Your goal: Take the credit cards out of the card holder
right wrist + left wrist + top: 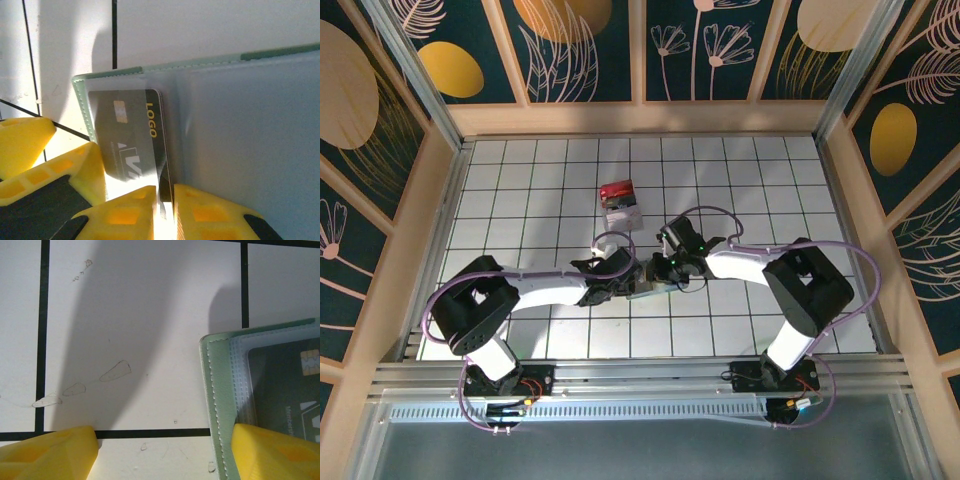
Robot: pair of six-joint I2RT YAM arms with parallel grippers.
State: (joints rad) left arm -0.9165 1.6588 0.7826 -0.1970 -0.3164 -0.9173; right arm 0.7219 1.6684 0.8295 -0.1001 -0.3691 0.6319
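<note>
Where the arms meet, the right gripper (pixel 165 210) is slightly open at the edge of the dark credit card (pixel 130 135) in the open card holder (pixel 240 140) lying on the tiled table (pixel 520 180). The left gripper (pixel 162 442) stands spread, one finger (pixel 270 450) over the holder's green edge. Beyond sits a red-topped block (pixel 617 189).

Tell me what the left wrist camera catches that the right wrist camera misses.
Left wrist: scuff marks on the white table. Right wrist: the right hand slightly open at the edge of the dark card, and the yellow LOGO lettering on it. Both: the left hand with its fingers wide apart, and the pale green card holder with the dark card in its clear pocket.
</note>
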